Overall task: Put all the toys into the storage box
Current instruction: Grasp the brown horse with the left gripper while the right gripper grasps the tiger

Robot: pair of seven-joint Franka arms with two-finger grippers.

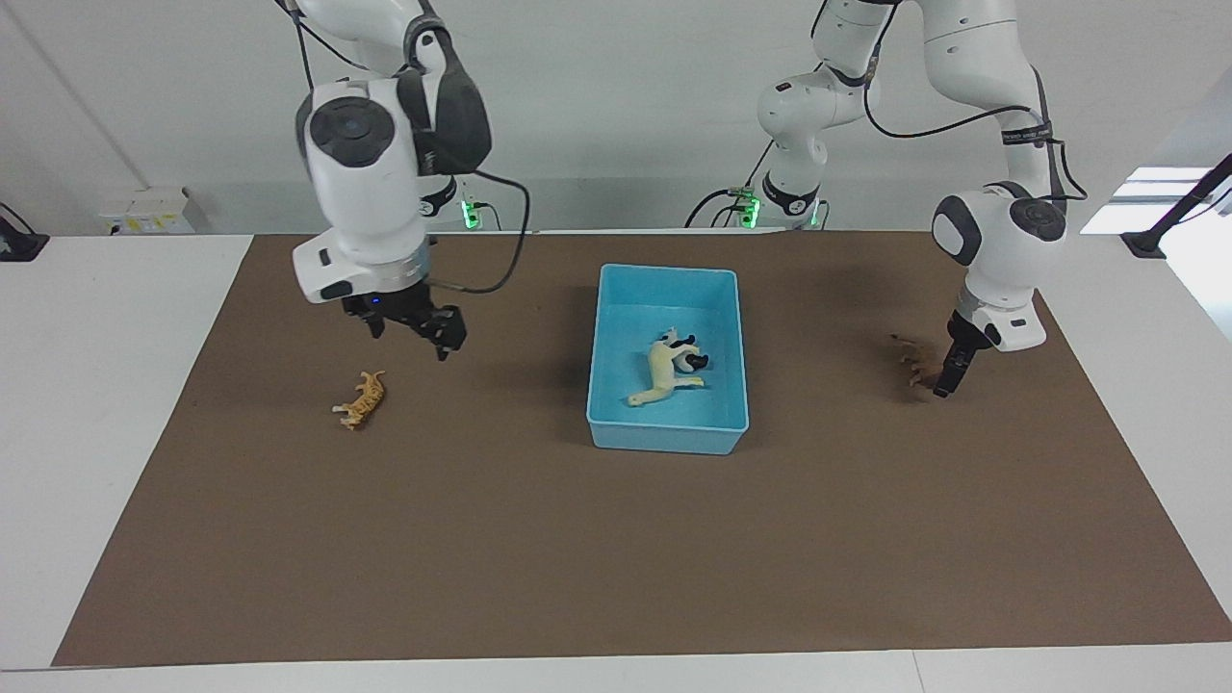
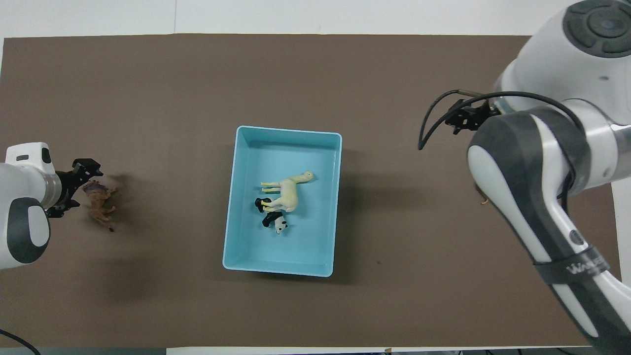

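Observation:
The light blue storage box [image 1: 667, 274] [image 2: 288, 130] sits mid-mat. In it lie the cream horse [image 1: 662, 373] [image 2: 290, 193] and the black-and-white panda [image 1: 689, 359] [image 2: 274, 220], touching each other. The orange tiger [image 1: 362, 400] lies on the mat toward the right arm's end; my right arm covers nearly all of it in the overhead view. My right gripper [image 1: 414, 337] [image 2: 466, 118] hangs open and empty above the mat beside the tiger. The brown toy [image 1: 917, 364] [image 2: 101, 199] lies toward the left arm's end. My left gripper [image 1: 948, 378] [image 2: 80, 191] is low, open, right beside it.
A brown mat [image 1: 616, 558] covers most of the white table [image 1: 106, 385]. The right arm's forearm [image 2: 532, 197] crosses the overhead view above the tiger's end of the mat.

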